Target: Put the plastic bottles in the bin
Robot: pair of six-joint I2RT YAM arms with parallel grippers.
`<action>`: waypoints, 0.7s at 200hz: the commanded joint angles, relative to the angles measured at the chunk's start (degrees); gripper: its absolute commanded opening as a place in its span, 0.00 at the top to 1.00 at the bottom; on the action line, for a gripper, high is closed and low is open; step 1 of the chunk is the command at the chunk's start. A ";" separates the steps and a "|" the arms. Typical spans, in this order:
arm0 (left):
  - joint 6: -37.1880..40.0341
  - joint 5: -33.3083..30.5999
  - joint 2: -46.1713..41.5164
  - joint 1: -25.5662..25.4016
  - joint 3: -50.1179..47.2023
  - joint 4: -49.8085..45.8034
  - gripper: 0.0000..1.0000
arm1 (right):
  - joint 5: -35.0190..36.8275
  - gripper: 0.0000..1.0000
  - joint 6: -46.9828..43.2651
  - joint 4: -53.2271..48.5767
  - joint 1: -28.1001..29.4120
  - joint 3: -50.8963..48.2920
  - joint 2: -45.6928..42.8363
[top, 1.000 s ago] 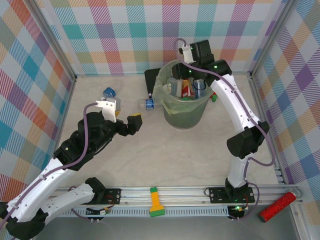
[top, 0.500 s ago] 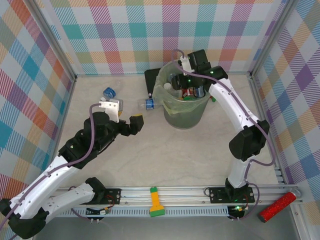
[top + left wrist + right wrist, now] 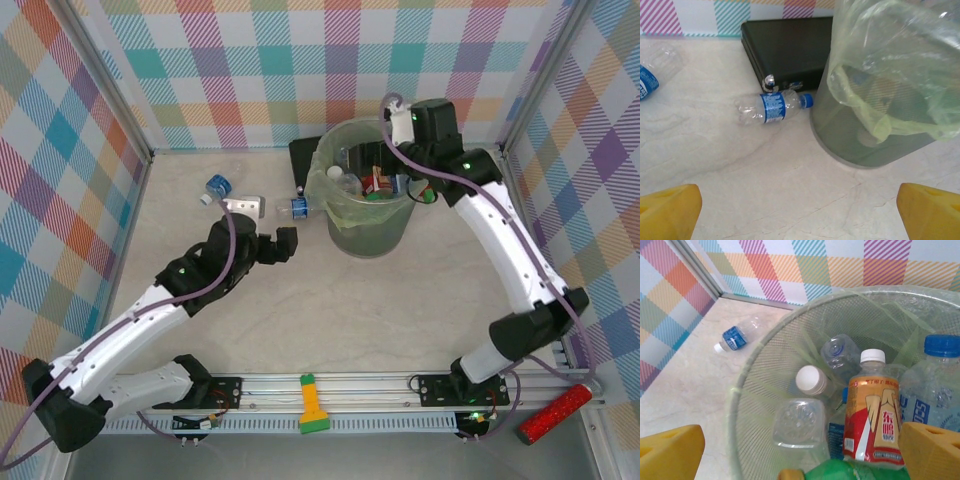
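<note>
Front rail: a yellow and green block [image 3: 312, 403] lies on it, mid-way along; a red glittery cylinder [image 3: 556, 412] lies at its right end.
Left gripper [image 3: 800, 217]: fingers spread wide with nothing between them, well above the bare table [image 3: 330, 310], facing the bin.
Nearer loose bottle [image 3: 771, 106]: clear with a blue label, lying on its side just left of the bin, blue cap pointing at the bin wall.
Bin [image 3: 345, 220]: upright at centre rear of the table, its thin bag folded out over the rim.
Bin contents: a red-labelled bottle [image 3: 872, 415] with a white cap, standing; a clear blue-capped bottle [image 3: 932, 385] to its right; several clear bottles, one showing a white cap [image 3: 810, 381]; a green bottle [image 3: 840, 472] at the near edge.
Right gripper [image 3: 800, 455]: above the bin's mouth, fingers spread wide, gripping nothing.
Farther loose bottle [image 3: 217, 186]: clear with a blue label, on its side, well left of the bin.
Black flat object [image 3: 785, 45]: behind the bin's left side, against the checked wall.
</note>
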 commanded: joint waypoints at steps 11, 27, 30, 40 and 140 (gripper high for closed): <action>-2.11 -0.18 4.14 3.85 -0.61 3.56 0.00 | -3.77 0.01 4.27 4.75 0.06 -5.72 -6.46; -4.51 2.19 7.24 6.99 -0.36 4.80 0.00 | -4.84 0.01 6.12 6.32 0.11 -9.14 -9.84; -5.17 2.65 7.87 7.67 -0.21 4.92 0.00 | -4.97 0.01 6.47 6.61 0.10 -9.78 -10.40; -7.50 4.53 10.21 10.04 0.15 5.44 0.00 | -5.42 0.01 7.37 7.65 0.08 -11.96 -12.41; -21.18 9.12 41.95 18.16 18.69 4.91 0.00 | -5.88 0.01 10.39 8.39 0.69 -19.49 -21.48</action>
